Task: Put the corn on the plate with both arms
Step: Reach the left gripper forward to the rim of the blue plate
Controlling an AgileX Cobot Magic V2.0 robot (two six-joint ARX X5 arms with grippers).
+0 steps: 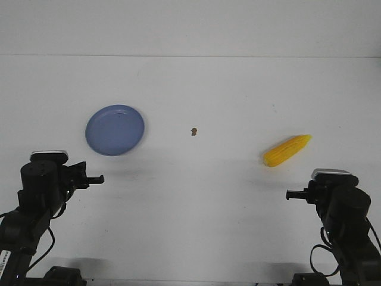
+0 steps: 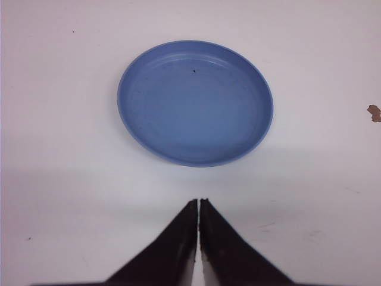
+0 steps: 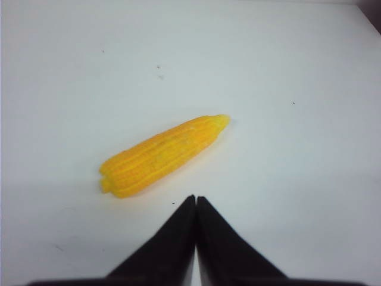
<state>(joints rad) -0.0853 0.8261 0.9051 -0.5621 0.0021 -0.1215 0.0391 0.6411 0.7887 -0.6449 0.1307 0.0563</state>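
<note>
The yellow corn [image 1: 287, 150] [image 3: 162, 155] lies flat on the white table at the right, its pointed end aimed away to the right. The round blue plate [image 1: 115, 130] [image 2: 195, 102] sits at the left with nothing on it. My left gripper [image 1: 99, 179] [image 2: 198, 202] hovers just short of the plate's near rim, shut with nothing between its fingers. My right gripper [image 1: 290, 195] [image 3: 195, 199] hangs shut and empty a little nearer to me than the corn's blunt end, apart from it.
A small brown speck [image 1: 193, 131] [image 2: 374, 112] marks the table [image 1: 196, 202] between plate and corn. The table's far edge meets a pale wall [image 1: 190, 27] behind.
</note>
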